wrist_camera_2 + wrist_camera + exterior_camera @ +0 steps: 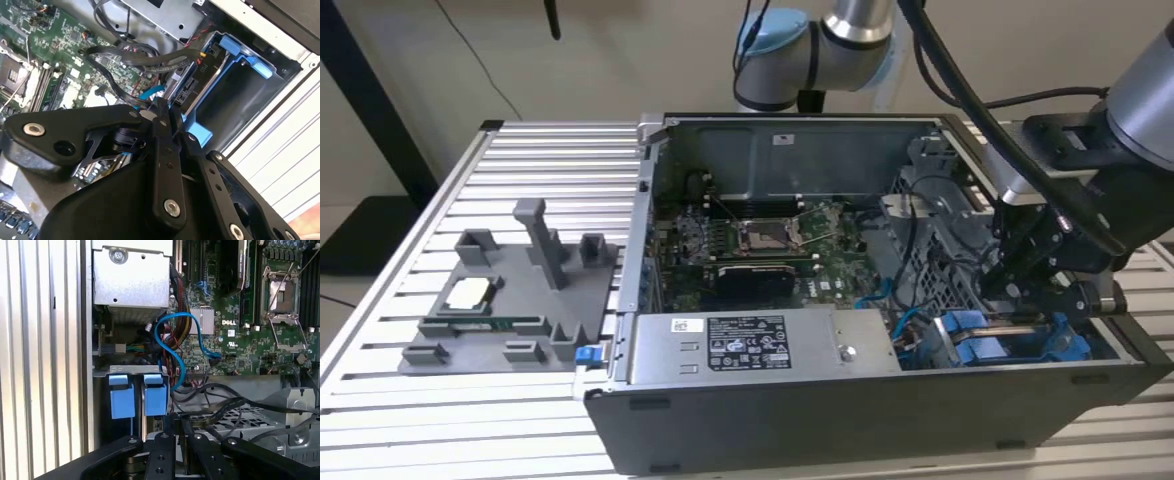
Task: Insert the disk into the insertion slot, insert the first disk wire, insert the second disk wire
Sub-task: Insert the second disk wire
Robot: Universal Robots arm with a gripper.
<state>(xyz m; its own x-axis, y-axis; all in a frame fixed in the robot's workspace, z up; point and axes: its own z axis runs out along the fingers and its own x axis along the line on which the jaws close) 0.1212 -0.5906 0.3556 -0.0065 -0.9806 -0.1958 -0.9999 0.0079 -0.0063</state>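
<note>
Here the gripper (1025,300) hangs low inside the open computer case (854,420), at the corner of the case on the exterior view's right, just above the blue-framed disk (1014,340). The disk sits in the insertion slot (250,100) at that corner, its blue tabs (137,395) facing out beside the silver power supply (131,280). Whether the gripper is closed on anything cannot be told. A loose blue cable (175,335) loops nearby, probably waiting to be plugged in.
</note>
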